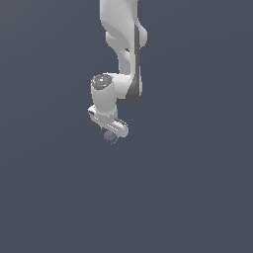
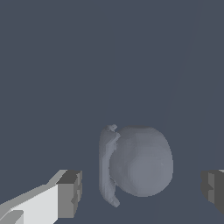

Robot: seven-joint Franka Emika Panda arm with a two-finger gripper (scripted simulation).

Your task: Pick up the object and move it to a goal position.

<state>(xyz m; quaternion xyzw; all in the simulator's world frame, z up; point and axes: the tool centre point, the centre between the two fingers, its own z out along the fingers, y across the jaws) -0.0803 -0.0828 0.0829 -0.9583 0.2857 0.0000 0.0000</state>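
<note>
The object (image 2: 140,162) is a slate-grey roundish lump with a flat curved rim on one side, only slightly lighter than the backdrop. In the wrist view it lies between my two fingertips, with a clear gap to each fingertip (image 2: 70,193). My gripper (image 2: 142,190) is open around it. In the exterior view the white arm reaches down from the top, and the object (image 1: 109,138) peeks out as a small dark ball just under the gripper (image 1: 112,133), whose fingers are mostly hidden by the hand.
Around the arm there is only a uniform dark grey-blue backdrop. No other objects, containers or edges show in either view.
</note>
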